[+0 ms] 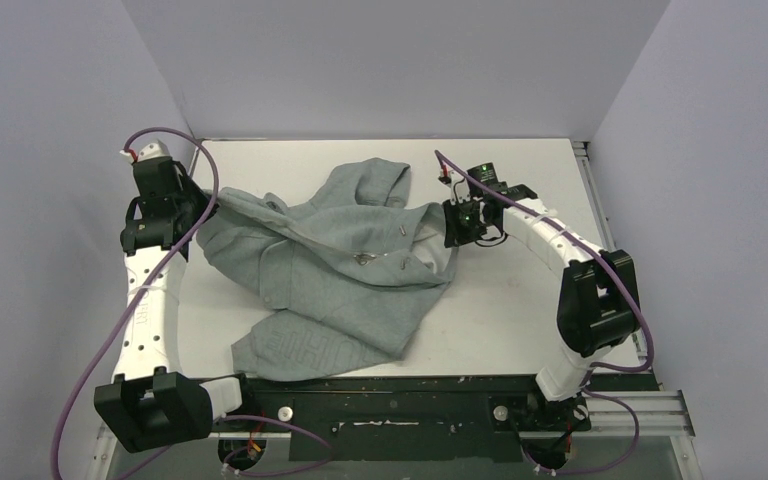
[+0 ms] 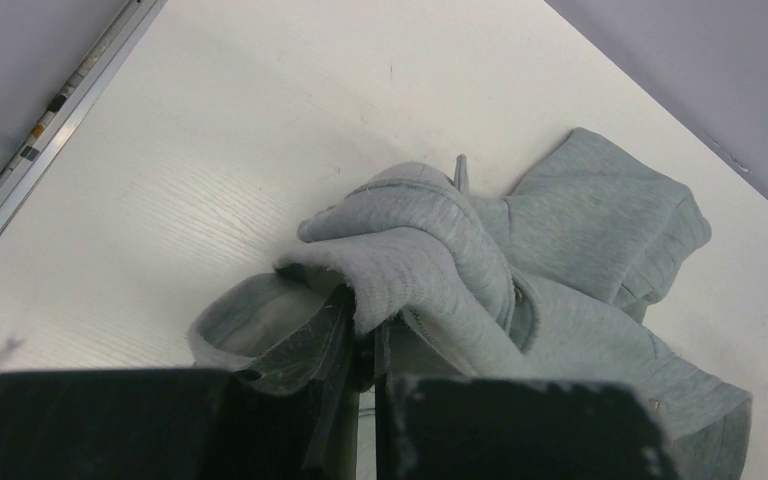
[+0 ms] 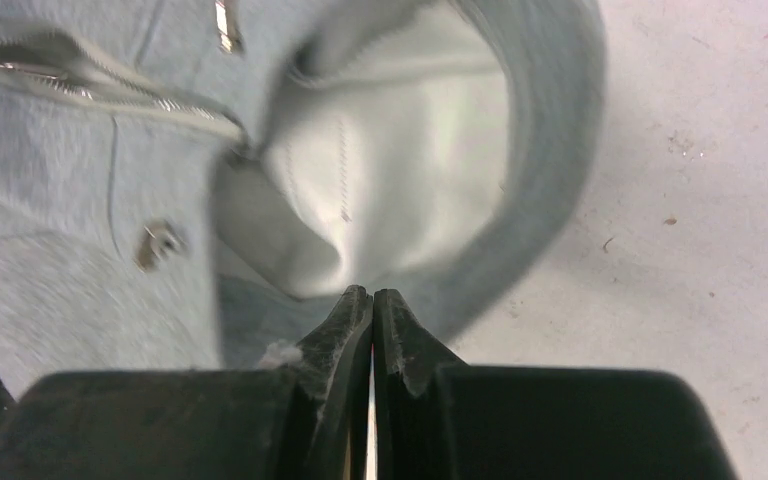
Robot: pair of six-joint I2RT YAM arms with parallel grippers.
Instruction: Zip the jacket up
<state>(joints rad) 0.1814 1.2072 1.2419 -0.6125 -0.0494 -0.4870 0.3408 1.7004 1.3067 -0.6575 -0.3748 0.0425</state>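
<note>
I am looking down from the top camera at the jacket, which is lying crumpled and unzipped in the middle of the white counter. A sleeve is pointing toward 6 o'clock, near the arm bases, and a bunched fold is sitting at 12 o'clock.

The left fingers are meeting the cloth at the jacket's 10 o'clock edge. Through the left wrist camera I am seeing them pressed narrow, with a thick grey roll of the jacket pinched between them and draping over their tips, so they are holding the garment.

The right fingers are sitting at the jacket's 2 o'clock edge. In the right wrist view they are closed tip to tip, right against a curved band of the jacket with its pale inner side showing. I cannot tell whether any cloth is caught between them. The zipper is running open toward 10 o'clock from those tips, with a small metal piece lying on the fabric at 9 o'clock.
</note>
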